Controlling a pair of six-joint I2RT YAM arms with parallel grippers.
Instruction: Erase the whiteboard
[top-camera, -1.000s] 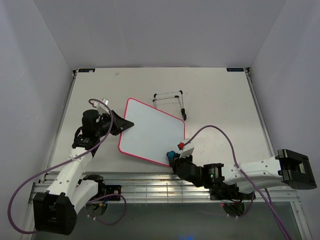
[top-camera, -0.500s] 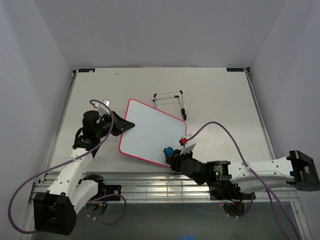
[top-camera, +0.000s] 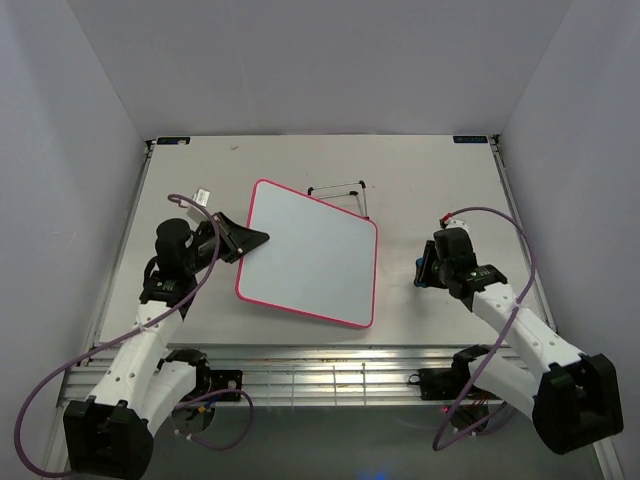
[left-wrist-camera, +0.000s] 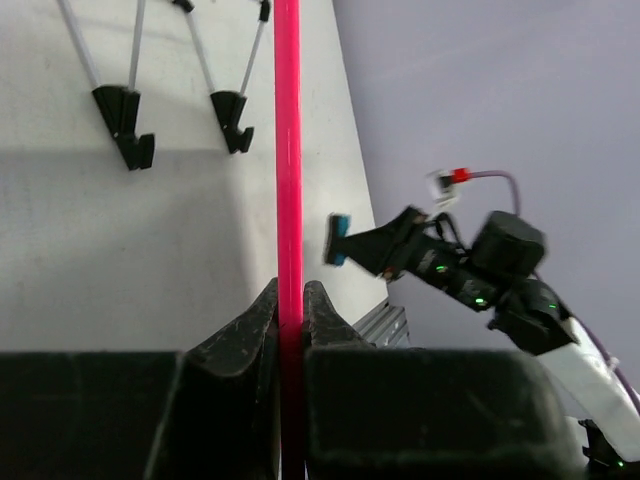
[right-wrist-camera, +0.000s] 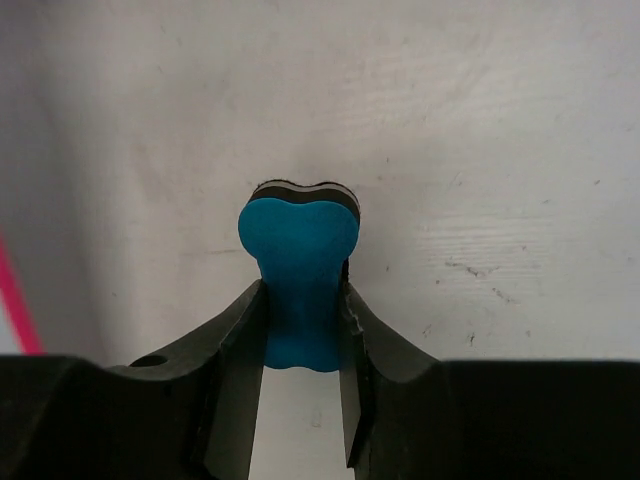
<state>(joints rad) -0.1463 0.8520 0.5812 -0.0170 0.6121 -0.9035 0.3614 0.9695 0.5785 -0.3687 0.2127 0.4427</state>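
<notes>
Whiteboard (top-camera: 310, 255), lying partly over the wire stand (top-camera: 338, 188) and pinched at its left edge by your left gripper (top-camera: 258, 239), shows no writing, so wiping looks finished, while your right gripper (top-camera: 425, 270), right of the stand, clamps the blue eraser (right-wrist-camera: 298, 262).

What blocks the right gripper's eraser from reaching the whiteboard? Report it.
Nothing visible. The right gripper, shut on the blue eraser, sits right of the whiteboard with only bare table between them. The wire stand lies at the board's far edge, off that path. The left gripper clamps the board's left edge.
</notes>
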